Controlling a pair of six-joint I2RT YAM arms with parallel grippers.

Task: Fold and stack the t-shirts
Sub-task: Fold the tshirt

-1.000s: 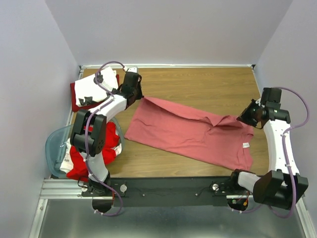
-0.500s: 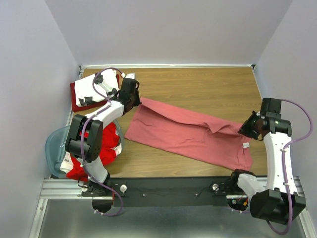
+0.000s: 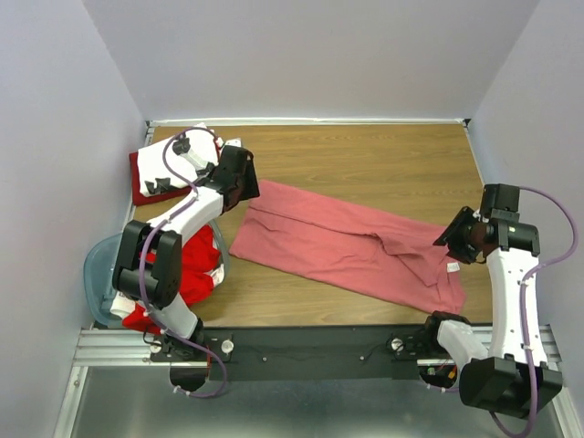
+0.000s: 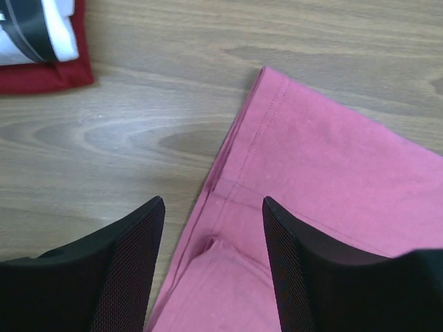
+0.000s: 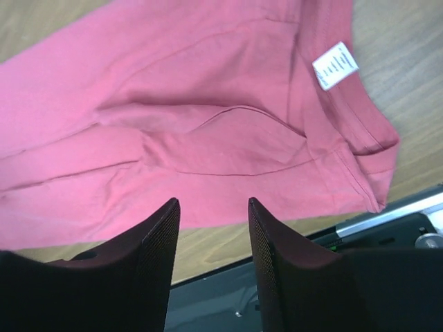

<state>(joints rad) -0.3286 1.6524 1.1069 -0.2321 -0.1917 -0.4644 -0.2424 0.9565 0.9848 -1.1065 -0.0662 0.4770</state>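
Observation:
A salmon-pink t-shirt (image 3: 347, 246) lies on the wooden table as a long folded strip running from the left to the right front. My left gripper (image 3: 239, 181) hovers open over the strip's left end (image 4: 332, 173), with the hem lying on the table below its fingers (image 4: 211, 204). At the strip's right end my right gripper (image 3: 459, 239) is open well above the cloth (image 5: 173, 90), holding nothing (image 5: 213, 202). A white label (image 5: 335, 66) shows near that end. A white t-shirt with black prints (image 3: 173, 155) rests on a dark red one (image 3: 141, 187) at the back left.
A pale-blue plastic tub (image 3: 99, 269) at the front left holds bright red and white t-shirts (image 3: 196, 265). The black rail (image 3: 310, 347) runs along the table's near edge, close to the pink strip's right corner. Walls close in the table at the back and both sides.
Both grippers went from shut on the pink t-shirt's edge to open. The raised edge dropped onto the cloth, leaving a narrower flat strip. The right arm drew toward the front.

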